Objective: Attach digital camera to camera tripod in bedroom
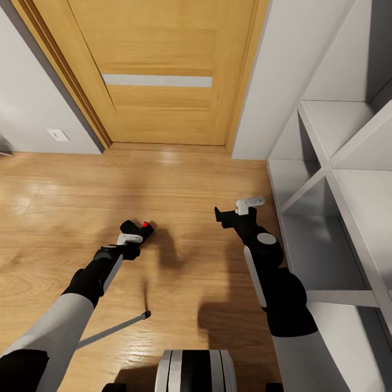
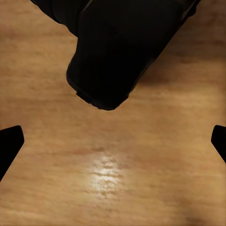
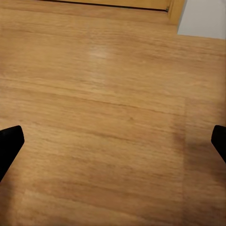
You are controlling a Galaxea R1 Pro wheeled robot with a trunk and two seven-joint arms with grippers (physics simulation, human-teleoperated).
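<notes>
I see the digital camera (image 1: pixel 142 228) at my left tool (image 1: pixel 132 239), seemingly held in it; its tips (image 2: pixel 10 143) look wide. My right tool (image 1: pixel 235 213) hangs wide, empty. Loosely pinched, the camera could drop onto the floor (image 1: pixel 179 179).

Both arms have pale grey upper sleeves, black forearms with white side panels, and white-capped black wrists

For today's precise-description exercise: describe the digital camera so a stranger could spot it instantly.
Start at the oak door and come down the wood floor to the left gripper. The digital camera sits at its tip: small, black, boxy, with a red button on top.
</notes>
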